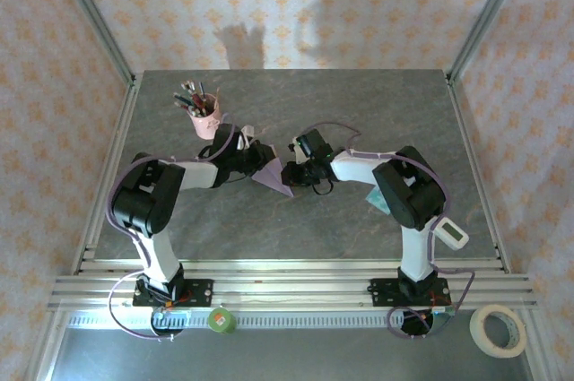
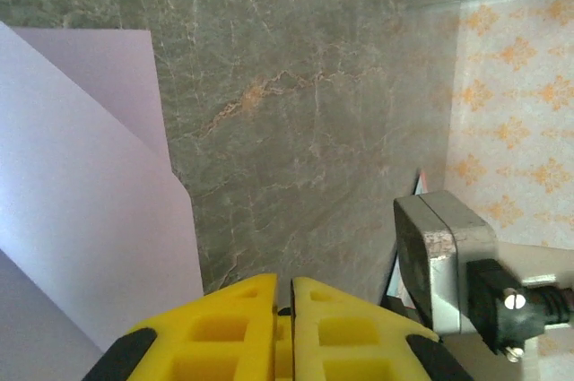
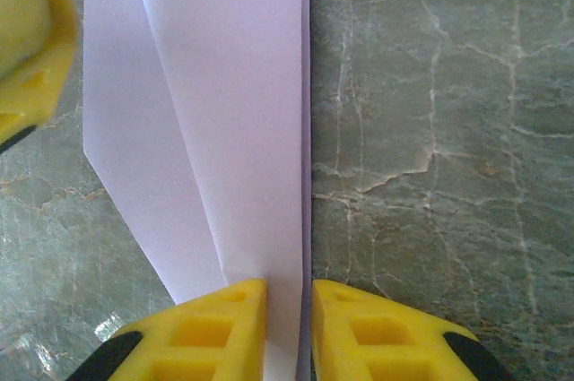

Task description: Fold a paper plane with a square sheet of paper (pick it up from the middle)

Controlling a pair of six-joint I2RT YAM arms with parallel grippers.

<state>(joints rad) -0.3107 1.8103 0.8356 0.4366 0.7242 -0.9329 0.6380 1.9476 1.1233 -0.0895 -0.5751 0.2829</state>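
Mid-fold: the pointed, half-folded sheet of paper [image 1: 273, 175] lies in the middle of the tabletop [image 1: 359, 112]. The right gripper [image 3: 289, 300] pinches its folded edge, and the left gripper [image 2: 284, 296] sits pressed together beside it. Next, probably, one holds while the other folds a wing.

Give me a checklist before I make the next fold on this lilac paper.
1. Right pincer straddles the lilac paper at its folded edge: ok.
2. Right pincer clamped firmly on it: cannot tell.
3. Left pincer shut: ok.
4. Left pincer pinching the paper: no.
5. Paper's long crease straight: ok.
6. Pink pen cup standing apart from the paper: ok.
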